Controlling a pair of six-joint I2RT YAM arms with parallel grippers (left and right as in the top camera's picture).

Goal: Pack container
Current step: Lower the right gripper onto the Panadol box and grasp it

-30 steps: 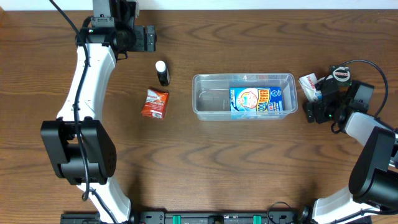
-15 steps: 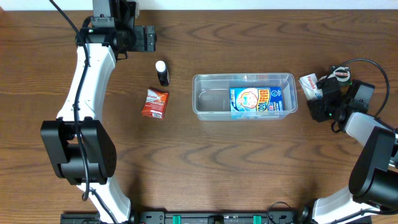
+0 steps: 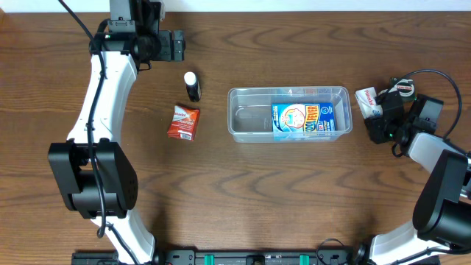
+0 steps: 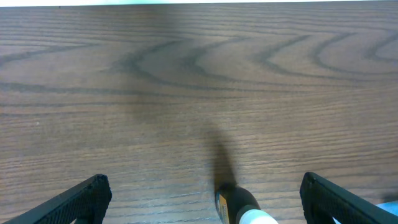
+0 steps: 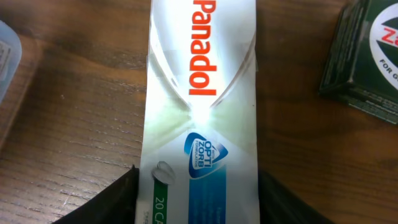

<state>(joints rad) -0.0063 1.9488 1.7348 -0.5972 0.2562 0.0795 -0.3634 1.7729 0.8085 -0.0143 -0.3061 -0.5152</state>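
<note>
The right gripper (image 5: 198, 186) clamps a white Panadol cardboard box (image 5: 202, 93) just right of the clear plastic rectangular container (image 3: 250, 118), which holds only a blue carton (image 3: 305, 118). To its left, an orange packet (image 3: 182, 121) and a black tube (image 3: 192, 86) wait unpacked. The left gripper (image 4: 202, 186) gapes wide and empty.

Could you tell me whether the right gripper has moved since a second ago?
Yes, slightly: the right gripper has edged rightward, away from the container, with the Panadol box between its fingers.

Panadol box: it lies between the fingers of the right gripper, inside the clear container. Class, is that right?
Not inside. The Panadol box lies between the fingers of the right gripper on the table, outside the clear container, past its end. The overhead view shows it.
</note>
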